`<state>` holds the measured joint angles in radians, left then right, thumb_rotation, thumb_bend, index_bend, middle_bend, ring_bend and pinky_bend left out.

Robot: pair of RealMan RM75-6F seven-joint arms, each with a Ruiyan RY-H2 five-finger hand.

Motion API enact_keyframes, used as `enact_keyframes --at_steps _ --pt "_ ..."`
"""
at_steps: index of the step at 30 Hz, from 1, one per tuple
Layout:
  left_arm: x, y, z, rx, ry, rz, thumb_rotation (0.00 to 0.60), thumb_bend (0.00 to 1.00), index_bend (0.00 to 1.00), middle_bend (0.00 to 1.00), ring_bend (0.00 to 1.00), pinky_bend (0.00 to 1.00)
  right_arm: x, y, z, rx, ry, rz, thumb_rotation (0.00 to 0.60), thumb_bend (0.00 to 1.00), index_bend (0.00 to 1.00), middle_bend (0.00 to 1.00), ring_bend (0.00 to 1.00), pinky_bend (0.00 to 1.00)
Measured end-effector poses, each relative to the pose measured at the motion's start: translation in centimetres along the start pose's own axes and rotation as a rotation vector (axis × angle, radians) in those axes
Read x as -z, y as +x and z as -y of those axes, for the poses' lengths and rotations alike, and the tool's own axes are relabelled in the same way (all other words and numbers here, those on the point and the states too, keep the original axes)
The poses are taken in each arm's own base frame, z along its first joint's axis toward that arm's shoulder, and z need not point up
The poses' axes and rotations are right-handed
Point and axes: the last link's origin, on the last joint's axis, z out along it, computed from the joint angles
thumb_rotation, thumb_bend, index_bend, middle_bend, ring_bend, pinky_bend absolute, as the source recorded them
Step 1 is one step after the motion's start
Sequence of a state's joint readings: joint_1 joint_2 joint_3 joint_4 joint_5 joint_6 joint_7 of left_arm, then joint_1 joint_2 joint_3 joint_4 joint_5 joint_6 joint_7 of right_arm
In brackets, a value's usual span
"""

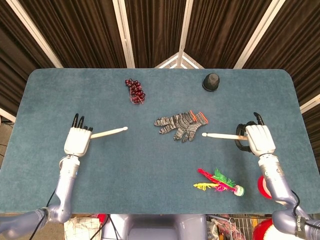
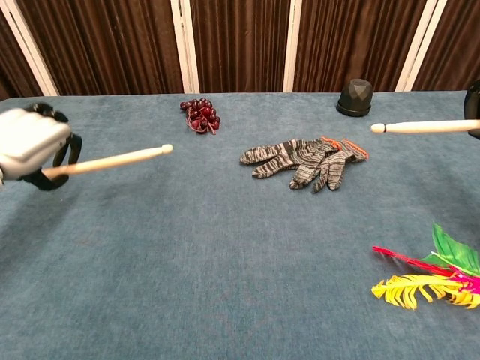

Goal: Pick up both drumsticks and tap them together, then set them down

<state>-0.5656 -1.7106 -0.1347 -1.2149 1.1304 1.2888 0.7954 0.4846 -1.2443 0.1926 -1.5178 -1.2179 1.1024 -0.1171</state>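
Gripping one drumstick each, left hand point(image 1: 76, 141) at frame left, right hand point(image 1: 260, 139) at right; tips far apart, so misaligned swings could miss

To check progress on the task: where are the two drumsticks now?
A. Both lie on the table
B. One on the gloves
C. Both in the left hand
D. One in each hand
D: the left hand grips one drumstick and the right hand grips the other drumstick.

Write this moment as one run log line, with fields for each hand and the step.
left hand: holds pale wooden drumstick, lifted | right hand: holds second wooden drumstick | step: sticks apart, not yet tapped
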Motion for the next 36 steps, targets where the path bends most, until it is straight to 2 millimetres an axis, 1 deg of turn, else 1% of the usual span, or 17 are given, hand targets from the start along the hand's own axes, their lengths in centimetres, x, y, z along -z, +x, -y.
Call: enact_keyframes --at_steps 7,12,18,23,27,33,36 --pt "0.1 2.4 2.0 0.025 -0.031 -0.119 0.6 0.52 0.65 0.6 0.12 0.0 0.0 0.8 0.1 -0.001 -0.006 -0.013 0.6 0.39 0.72 0.58 0.37 0.04" --pt "0.2 3.9 3.5 0.05 -0.025 -0.147 0.6 0.52 0.65 0.6 0.12 0.0 -0.2 1.5 0.0 -0.005 -0.017 -0.02 0.6 0.4 0.72 0.58 0.37 0.04" --pt "0.1 5.1 5.0 0.093 -0.008 -0.167 0.6 0.52 0.65 0.6 0.12 0.0 -1.1 2.7 -0.1 -0.026 -0.04 -0.038 0.6 0.4 0.72 0.58 0.39 0.04" --pt "-0.2 5.4 5.0 0.116 -0.008 -0.173 0.6 0.52 0.65 0.6 0.12 0.0 -2.5 4.2 -0.1 -0.094 -0.074 -0.044 0.6 0.39 0.73 0.59 0.39 0.04" --pt "-0.5 5.5 4.6 0.138 -0.015 -0.187 0.6 0.52 0.65 0.6 0.12 0.0 -3.6 5.1 0.3 -0.2 -0.092 -0.027 0.6 0.4 0.73 0.59 0.39 0.04" --pt "-1.1 5.3 3.5 0.184 -0.03 -0.222 0.6 0.52 0.65 0.6 0.12 0.0 -5.1 6.5 1.9 -0.389 -0.057 0.002 0.6 0.39 0.73 0.59 0.39 0.04" --pt "-1.4 5.2 2.7 0.206 -0.043 -0.237 0.6 0.52 0.65 0.6 0.12 0.0 -5.8 7.0 3.5 -0.442 -0.013 0.02 0.6 0.4 0.73 0.59 0.39 0.04"
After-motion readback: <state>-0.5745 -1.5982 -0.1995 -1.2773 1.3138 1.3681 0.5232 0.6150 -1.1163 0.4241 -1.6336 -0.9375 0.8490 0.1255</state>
